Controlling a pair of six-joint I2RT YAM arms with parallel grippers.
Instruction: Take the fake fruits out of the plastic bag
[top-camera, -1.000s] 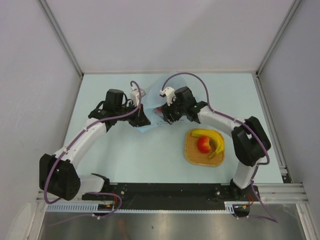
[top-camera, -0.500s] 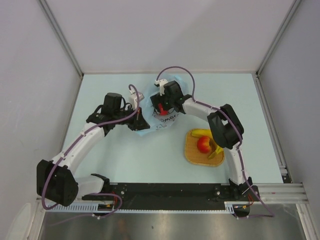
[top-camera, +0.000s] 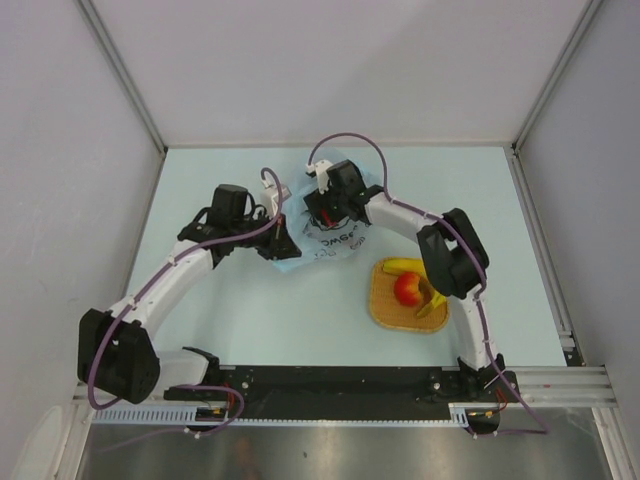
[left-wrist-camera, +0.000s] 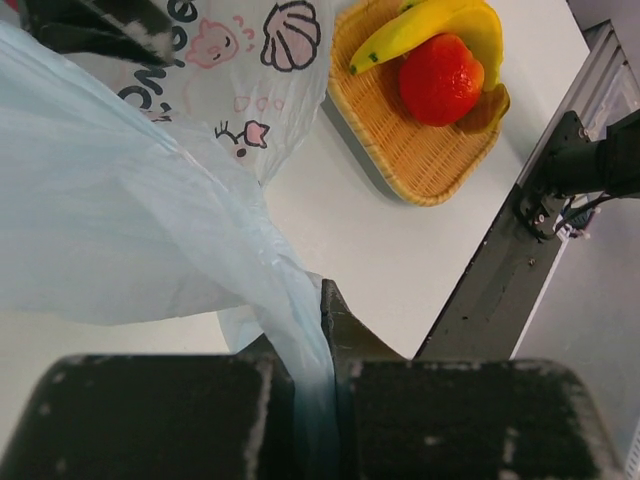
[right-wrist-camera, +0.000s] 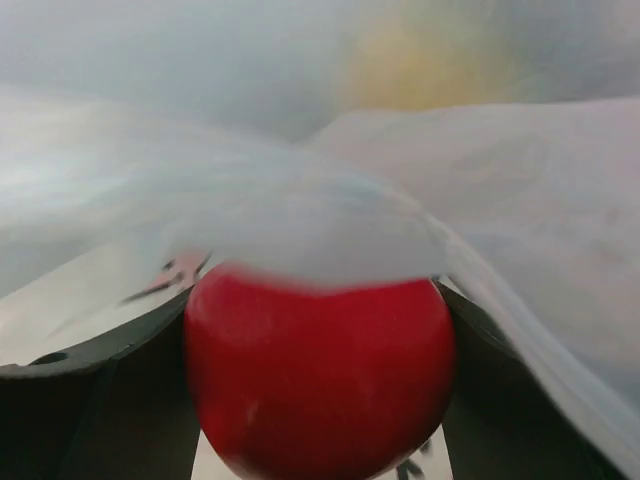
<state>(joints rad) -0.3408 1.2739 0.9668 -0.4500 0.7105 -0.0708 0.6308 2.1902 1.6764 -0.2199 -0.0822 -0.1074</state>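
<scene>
While a red apple (right-wrist-camera: 318, 390) is clasped between the two dark fingers (right-wrist-camera: 90, 410) of the right pincer (right-wrist-camera: 316, 300), a fold of the plastic bag (right-wrist-camera: 300, 220) is seen draped over the apple's top, from ten o'clock across to two o'clock in the right wrist view. A yellow blur is made out through the film at one o'clock; whether it is another fruit cannot be told. Seen from above, this pincer is sunk into the bag toward its twelve o'clock side. The left pincer (left-wrist-camera: 316, 372) is clenched on a gathered edge of the bag, at the bag's eight o'clock in the top view, and the film is fanned out from it. A woven basket (left-wrist-camera: 420, 150) is found on the tabletop (left-wrist-camera: 370, 250) at four o'clock from the bag, and a banana (left-wrist-camera: 425, 28) and a red-orange fruit (left-wrist-camera: 440, 78) are already laid in it.

The chief risk is judged to be the draped film: if the apple is drawn out with the fold over it, the whole bag could be dragged along, or the edge torn from the left pincer's hold. A slip is also to be feared, since the apple is glossy and round and is held only at its sides; were it squeezed out, it could be dropped back into the bag or rolled across the tabletop.
</scene>
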